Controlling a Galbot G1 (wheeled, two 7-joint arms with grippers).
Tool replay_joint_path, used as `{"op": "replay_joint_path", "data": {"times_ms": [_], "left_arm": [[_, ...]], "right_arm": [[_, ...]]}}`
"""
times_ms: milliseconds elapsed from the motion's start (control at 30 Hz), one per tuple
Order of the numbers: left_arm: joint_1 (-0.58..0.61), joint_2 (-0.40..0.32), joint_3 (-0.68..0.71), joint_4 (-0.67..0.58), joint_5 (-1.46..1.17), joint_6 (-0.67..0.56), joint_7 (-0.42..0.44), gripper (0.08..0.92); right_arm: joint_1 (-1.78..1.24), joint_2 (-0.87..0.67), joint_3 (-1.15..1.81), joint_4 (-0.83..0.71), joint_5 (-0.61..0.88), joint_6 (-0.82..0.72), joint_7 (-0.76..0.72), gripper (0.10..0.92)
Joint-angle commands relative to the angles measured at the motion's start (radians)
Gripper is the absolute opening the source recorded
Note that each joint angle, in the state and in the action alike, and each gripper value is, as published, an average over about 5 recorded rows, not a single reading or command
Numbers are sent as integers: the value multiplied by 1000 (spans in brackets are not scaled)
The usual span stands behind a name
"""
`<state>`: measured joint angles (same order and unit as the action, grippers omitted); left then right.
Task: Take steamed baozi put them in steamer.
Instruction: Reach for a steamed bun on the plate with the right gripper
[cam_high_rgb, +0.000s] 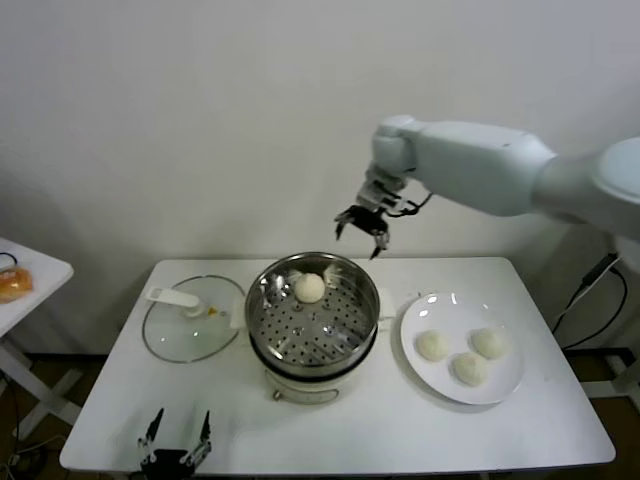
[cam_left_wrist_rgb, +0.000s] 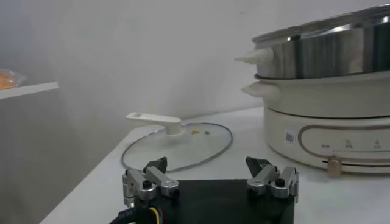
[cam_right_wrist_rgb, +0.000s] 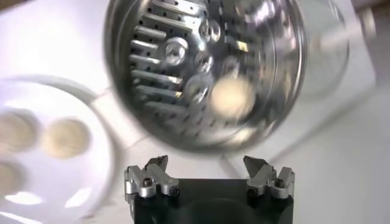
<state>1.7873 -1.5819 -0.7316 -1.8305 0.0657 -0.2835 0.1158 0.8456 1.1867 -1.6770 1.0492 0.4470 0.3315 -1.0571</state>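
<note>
The tabletop (cam_high_rgb: 540, 420) carries the steamer (cam_high_rgb: 313, 312) at centre, one baozi (cam_high_rgb: 309, 287) on its perforated tray toward the far side. Three more wait on the plate (cam_high_rgb: 503, 385) to its right. The right hand (cam_high_rgb: 363, 221) hangs spread and empty beyond the pot's far rim; swinging low toward the plate could clip that rim. The glass lid (cam_high_rgb: 190, 318) lies left, clear of the route. The left hand (cam_high_rgb: 175, 438) rests spread at the near-left edge.

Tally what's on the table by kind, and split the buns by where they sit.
Buns in the steamer: 1
Buns on the plate: 3
Steamers: 1
Plates: 1
Glass lids: 1
Total: 7
</note>
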Motion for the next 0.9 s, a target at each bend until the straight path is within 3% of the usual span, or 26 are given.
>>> {"op": "replay_joint_path", "data": {"times_ms": [33, 300, 567, 900], "left_arm": [[0, 1, 3, 1, 5, -1, 2, 823], [0, 4, -1, 6, 8, 1, 2, 823], [1, 6, -6, 2, 4, 8, 3, 823], [-2, 7, -4, 16, 7, 4, 3, 823]], "right_arm": [[162, -394, -300, 386, 321, -561, 73, 823], [-160, -509, -87, 408, 174, -689, 177, 823], [-420, -500, 118, 321, 51, -726, 202, 823], [-516, -439, 218, 224, -39, -707, 228, 823]]}}
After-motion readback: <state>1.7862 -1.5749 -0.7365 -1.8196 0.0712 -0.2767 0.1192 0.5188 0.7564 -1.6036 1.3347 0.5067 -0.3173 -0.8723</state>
